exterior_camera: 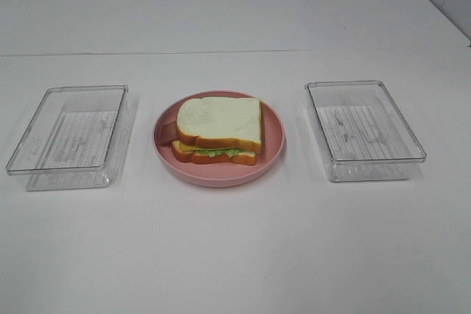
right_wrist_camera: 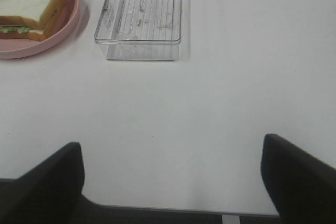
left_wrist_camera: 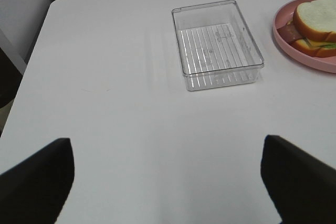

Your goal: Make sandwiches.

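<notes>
Since the sandwich (exterior_camera: 218, 130) already sits stacked on the pink plate (exterior_camera: 274, 145), top slice on, lettuce and cheese peeking at the edge and a bit of bacon poking out at one side, I'd judge the building is done and all that is left is to keep clear of it. Doing that well means no sweeping across the middle of the table (exterior_camera: 235, 255): the top slice looks slightly skewed on the stack, and a brush from a finger could slide it off. Any withdrawal should go straight back, away from the plate.

Both arms are pulled back toward the near edge, out of the high view altogether. From the wrist views, the left gripper (left_wrist_camera: 168, 182) hangs over bare table with its jaws spread wide and nothing between them, looking toward the left tray (exterior_camera: 70, 137), which holds nothing. The right gripper (right_wrist_camera: 170, 182) is likewise wide open and empty, near the table's front edge, facing the right tray (exterior_camera: 364, 130), also bare.
</notes>
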Motion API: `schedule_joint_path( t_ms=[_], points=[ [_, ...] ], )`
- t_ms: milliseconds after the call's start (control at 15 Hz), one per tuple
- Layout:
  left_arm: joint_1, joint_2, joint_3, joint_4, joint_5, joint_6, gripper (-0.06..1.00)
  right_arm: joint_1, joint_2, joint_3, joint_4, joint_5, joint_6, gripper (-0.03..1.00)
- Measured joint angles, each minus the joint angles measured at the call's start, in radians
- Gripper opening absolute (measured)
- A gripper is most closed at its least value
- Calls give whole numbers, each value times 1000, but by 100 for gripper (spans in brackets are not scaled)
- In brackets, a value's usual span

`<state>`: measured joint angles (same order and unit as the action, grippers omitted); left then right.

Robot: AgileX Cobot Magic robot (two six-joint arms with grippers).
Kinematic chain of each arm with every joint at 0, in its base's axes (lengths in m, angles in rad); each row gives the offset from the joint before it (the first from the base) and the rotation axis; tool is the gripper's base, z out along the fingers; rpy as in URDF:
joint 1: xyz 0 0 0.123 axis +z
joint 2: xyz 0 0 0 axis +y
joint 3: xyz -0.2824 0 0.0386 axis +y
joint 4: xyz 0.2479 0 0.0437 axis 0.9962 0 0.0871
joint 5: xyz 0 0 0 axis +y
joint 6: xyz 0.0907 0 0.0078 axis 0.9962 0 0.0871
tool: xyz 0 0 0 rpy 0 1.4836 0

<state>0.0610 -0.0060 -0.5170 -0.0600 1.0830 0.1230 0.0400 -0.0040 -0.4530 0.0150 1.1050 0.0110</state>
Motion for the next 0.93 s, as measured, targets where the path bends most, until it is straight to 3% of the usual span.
schedule_joint_path(
  t_ms=[933],
  points=[
    [0,0,0,0,0,0,88,0,0,0,0,0,0,88]
  ],
)
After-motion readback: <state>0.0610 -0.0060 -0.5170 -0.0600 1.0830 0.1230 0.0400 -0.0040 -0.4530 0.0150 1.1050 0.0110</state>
